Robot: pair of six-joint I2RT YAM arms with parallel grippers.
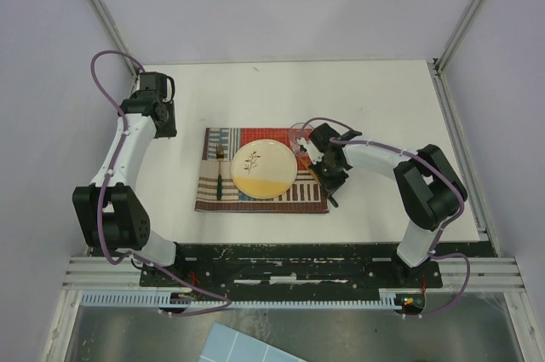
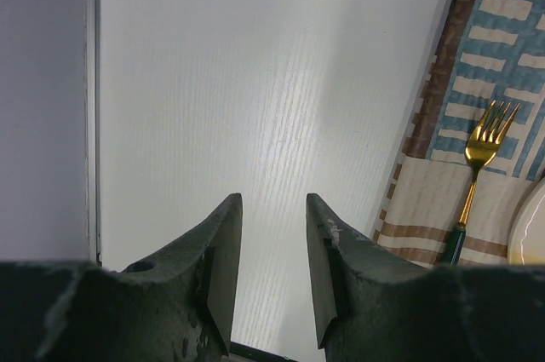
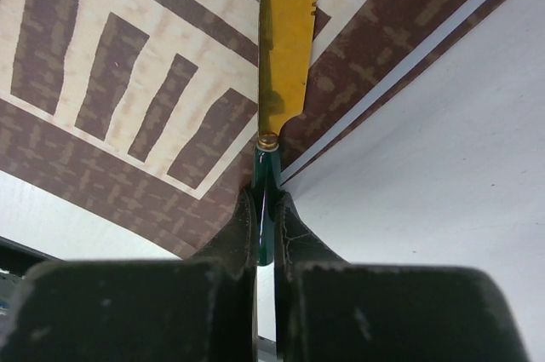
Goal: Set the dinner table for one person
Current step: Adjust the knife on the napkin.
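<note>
You have 1 big white bench (image 1: 358,98), and it fills most of the top view. A striped placemat (image 1: 255,205) lies flat on it, near the middle and a bit toward your arms. On the placemat sits 1 round plate (image 1: 265,169), cream and yellow with a small plant picture. Just left of the plate lies 1 fork (image 1: 219,173) with a gold head and a dark green handle, its prongs pointing away from you. Your left pincer (image 2: 274,209) hangs over the bare bench, left of the placemat. Its 2 fingers are a little way apart, a narrow gap, and nothing is between them. Your right pincer (image 3: 266,209) is at the right edge of the placemat, just beside the plate. It is closed tight on the dark green handle of a knife (image 3: 287,38). The gold blade has small teeth on 1 side. It sticks out past the fingers and over the brown and cream stripes of the placemat, toward a red patch. You cannot tell if the blade is touching the cloth.
</note>
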